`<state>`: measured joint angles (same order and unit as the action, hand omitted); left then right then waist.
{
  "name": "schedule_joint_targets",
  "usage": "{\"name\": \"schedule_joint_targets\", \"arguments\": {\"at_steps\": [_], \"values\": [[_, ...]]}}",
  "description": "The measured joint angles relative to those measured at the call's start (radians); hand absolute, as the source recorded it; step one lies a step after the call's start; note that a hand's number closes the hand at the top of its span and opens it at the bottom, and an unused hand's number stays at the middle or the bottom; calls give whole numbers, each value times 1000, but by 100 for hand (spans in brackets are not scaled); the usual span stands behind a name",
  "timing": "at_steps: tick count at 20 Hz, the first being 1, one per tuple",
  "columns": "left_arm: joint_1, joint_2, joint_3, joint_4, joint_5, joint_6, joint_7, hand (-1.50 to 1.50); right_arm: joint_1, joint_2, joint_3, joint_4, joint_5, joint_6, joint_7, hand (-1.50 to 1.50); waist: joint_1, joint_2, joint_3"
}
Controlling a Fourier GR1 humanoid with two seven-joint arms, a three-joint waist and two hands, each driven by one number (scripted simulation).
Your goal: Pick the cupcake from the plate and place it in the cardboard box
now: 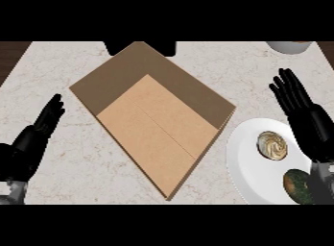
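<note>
**Head view.** The cardboard box lies open on the counter, set cornerwise, with nothing in it. The white plate is to the right of the box, just beside its right-hand edge. The cupcake, pale with a swirled top, sits on the plate and has not been picked. A darker round item shares the plate, further from the box.

The right hand is right of the box, over the plate's far rim and just beside the cupcake. Its fingers are straight and hold nothing. The left hand rests on the box's opposite side, well apart from it, fingers straight and likewise empty.

**Step in hand, as judged:** the right hand's reach and grasp. It should shift boxward over the cupcake and close on the sides rather than the topping. It should also keep off the darker item, and lift above the box wall before crossing.

**Obscured:**
- The plate's far rim is hidden beneath the right hand and forearm.
- The darker item is partly covered and not identifiable.
- A white vessel, beyond the box to its right, is cut off.
- A dark shape behind the box's far corner cannot be made out.
- Whether the right hand touches the plate cannot be told.
</note>
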<state>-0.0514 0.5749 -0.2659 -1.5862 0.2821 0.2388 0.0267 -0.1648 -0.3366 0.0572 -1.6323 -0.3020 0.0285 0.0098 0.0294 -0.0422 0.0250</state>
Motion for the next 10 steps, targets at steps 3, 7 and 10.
{"name": "schedule_joint_targets", "arguments": {"at_steps": [3, 7, 10], "values": [[15, -2, 8, -13, -41, 33, 3, 0, -61, 0, -26, 28, -23, 39, -37, -150, -8, 22, -12], [10, -18, 4, 20, -96, 83, 11, 0, -178, -63, -62, 105, 13, 83, -86, 150, -12, 38, -27], [23, -36, -5, 33, -107, 98, 13, 0, -164, -76, -73, 176, 150, -35, -110, -150, -12, 45, -27]]}}
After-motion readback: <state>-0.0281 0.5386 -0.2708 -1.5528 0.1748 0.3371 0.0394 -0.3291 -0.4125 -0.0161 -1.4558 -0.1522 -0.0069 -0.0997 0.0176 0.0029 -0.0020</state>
